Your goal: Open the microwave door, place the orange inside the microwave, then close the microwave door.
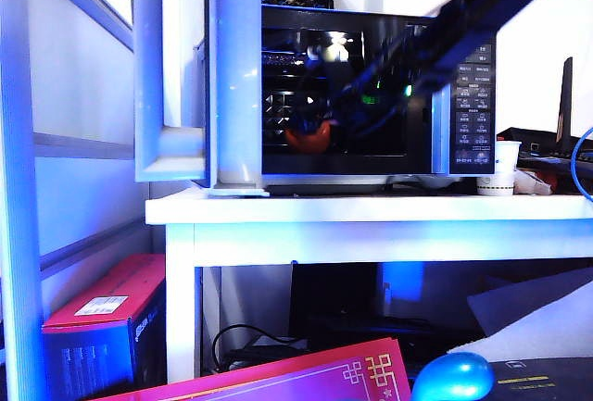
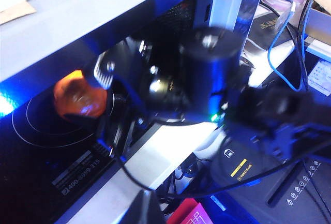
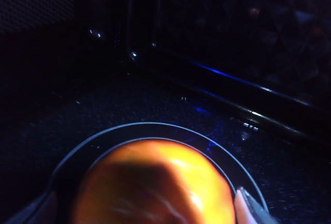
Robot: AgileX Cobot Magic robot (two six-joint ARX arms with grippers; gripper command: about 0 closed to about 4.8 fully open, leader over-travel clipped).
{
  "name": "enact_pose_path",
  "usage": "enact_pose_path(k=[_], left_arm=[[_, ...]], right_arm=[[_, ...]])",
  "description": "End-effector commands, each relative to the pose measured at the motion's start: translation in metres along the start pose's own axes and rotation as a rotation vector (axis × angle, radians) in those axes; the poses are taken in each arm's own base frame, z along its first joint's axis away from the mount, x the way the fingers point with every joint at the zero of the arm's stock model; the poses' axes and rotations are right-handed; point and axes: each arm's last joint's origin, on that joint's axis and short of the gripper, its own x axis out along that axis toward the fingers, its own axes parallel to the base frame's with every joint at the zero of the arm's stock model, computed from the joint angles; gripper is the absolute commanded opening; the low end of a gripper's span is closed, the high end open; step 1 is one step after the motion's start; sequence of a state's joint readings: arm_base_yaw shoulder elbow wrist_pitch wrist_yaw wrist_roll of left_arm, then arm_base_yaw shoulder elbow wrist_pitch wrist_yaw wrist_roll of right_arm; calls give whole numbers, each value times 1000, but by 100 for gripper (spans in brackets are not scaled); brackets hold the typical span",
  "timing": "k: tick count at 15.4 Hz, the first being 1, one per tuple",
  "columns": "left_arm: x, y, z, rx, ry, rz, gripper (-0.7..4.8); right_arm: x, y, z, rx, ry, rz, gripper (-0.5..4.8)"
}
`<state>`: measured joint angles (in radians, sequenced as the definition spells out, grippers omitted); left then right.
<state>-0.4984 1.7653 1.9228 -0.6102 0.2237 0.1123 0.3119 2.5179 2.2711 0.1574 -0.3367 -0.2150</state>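
The microwave [image 1: 471, 95] stands on a white table with its door [image 1: 176, 68] swung wide to the left, pale grey back showing. The orange [image 1: 309, 135] rests on the turntable ring inside the cavity. My right arm reaches in from the upper right. Its gripper [image 3: 145, 208] is open, with one fingertip [image 3: 242, 206] at each side of the orange [image 3: 155, 182]. The left wrist view shows the same from outside: the orange [image 2: 77, 97] between the right gripper's spread fingers [image 2: 104, 71]. Only a dark sliver of my left gripper [image 2: 145, 211] shows, in front of the microwave.
A paper cup [image 1: 505, 168] stands on the white table [image 1: 371, 220] right of the microwave. Below are a red box [image 1: 102, 313], a pink card [image 1: 306, 378] and a glossy blue egg-shaped thing [image 1: 452, 378]. Blue cables [image 2: 282, 38] hang at the right.
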Motion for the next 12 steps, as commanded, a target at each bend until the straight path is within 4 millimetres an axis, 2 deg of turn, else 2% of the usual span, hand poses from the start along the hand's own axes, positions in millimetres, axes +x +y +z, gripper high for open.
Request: enact_pose_path(k=[1, 8, 12], left_arm=[[12, 0, -22, -57, 166, -21, -3], [12, 0, -22, -57, 166, -21, -3], [12, 0, -22, -56, 166, -18, -3]], right_arm=[[-9, 0, 19, -22, 37, 14, 479], [-15, 7, -4, -123, 298, 99, 479], [-29, 11, -2, -129, 443, 141, 479]])
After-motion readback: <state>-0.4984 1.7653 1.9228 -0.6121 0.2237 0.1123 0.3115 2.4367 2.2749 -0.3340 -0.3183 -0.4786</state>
